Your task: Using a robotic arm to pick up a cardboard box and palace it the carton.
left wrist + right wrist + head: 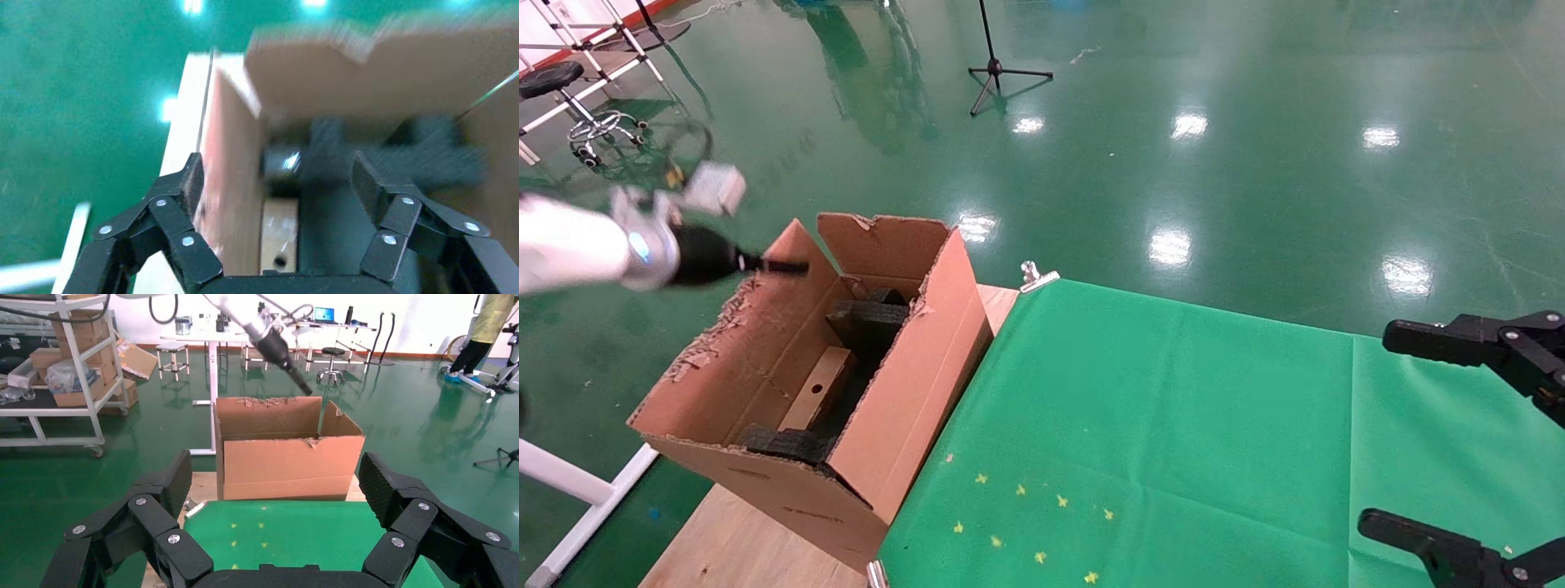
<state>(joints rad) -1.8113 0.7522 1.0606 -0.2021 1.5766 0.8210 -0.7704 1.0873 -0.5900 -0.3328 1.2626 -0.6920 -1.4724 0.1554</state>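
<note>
**Head view: box in carton, left arm above it**

Head view, L to R: my left hand (784, 266) hangs over the carton (911, 384) rim; left wrist cam shows fingers (194, 177) spread, holding nothing. The cardboard box (818, 390) lies inside btwn black foam (866, 320). Placing looks done, I reckon; next I'd lift the arm clear w/o catching a flap. Right hand (1459, 437) is parked open over the table (1173, 425).
</note>
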